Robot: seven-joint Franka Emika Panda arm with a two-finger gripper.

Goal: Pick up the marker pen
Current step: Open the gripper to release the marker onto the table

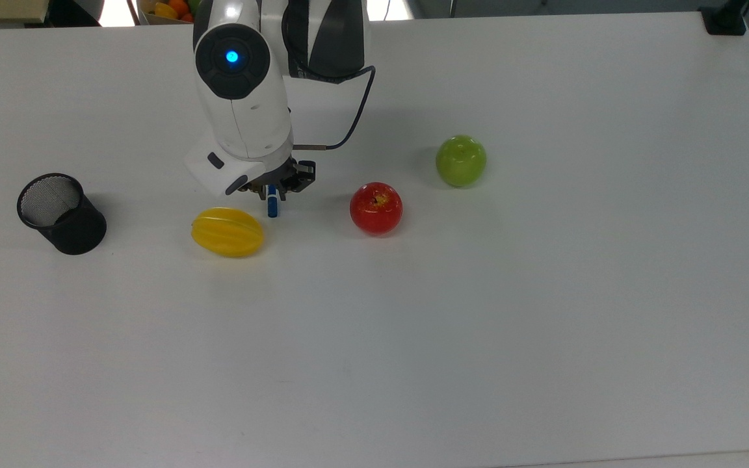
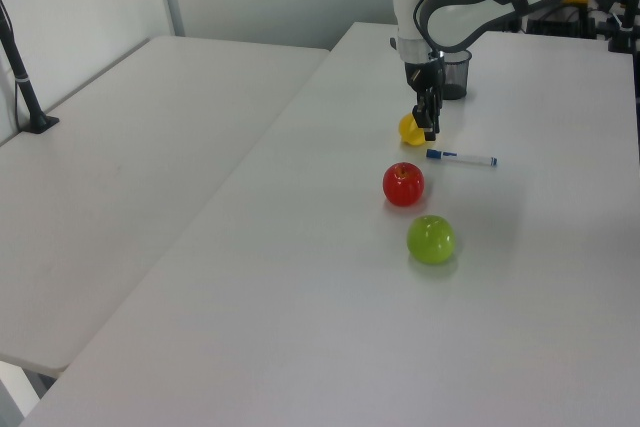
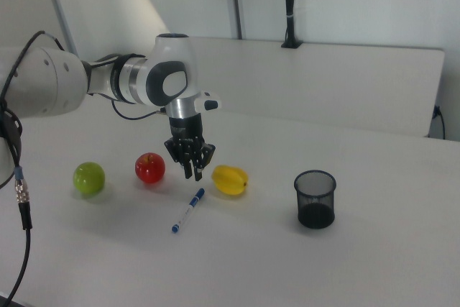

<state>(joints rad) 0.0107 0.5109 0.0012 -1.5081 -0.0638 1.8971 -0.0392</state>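
The marker pen is slim and white with a blue cap, and it lies flat on the white table. In the right view the marker pen rests in front of the yellow fruit. The arm covers most of it in the top view, where just the marker pen's blue cap sticks out. My gripper hangs just above the cap end without touching it, open and holding nothing. In the left view the gripper stands between the yellow fruit and the pen.
A black mesh cup stands at the top view's left. The yellow fruit, a red apple and a green apple sit in a row across the table.
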